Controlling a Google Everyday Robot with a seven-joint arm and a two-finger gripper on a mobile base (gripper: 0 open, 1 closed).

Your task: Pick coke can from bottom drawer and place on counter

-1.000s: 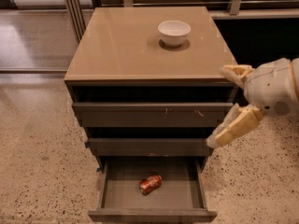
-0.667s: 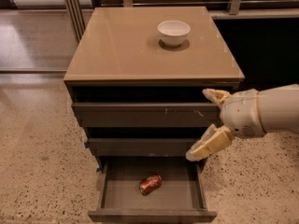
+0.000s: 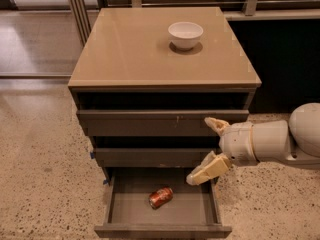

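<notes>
The coke can [image 3: 160, 197] lies on its side on the grey floor of the open bottom drawer [image 3: 124, 216], near the middle. My gripper [image 3: 206, 150] reaches in from the right in front of the cabinet, above the drawer's right side and up and to the right of the can. Its two tan fingers are spread apart and empty. The counter [image 3: 130, 49] tops the cabinet.
A white bowl [image 3: 185, 34] stands on the counter at the back right. Two shut drawers [image 3: 145, 123] sit above the open one. Speckled floor [image 3: 45, 184] surrounds the cabinet. Metal posts and a railing stand behind it.
My gripper has moved left and down, from beside the cabinet's right edge to over the right side of the open drawer. The can has not moved.
</notes>
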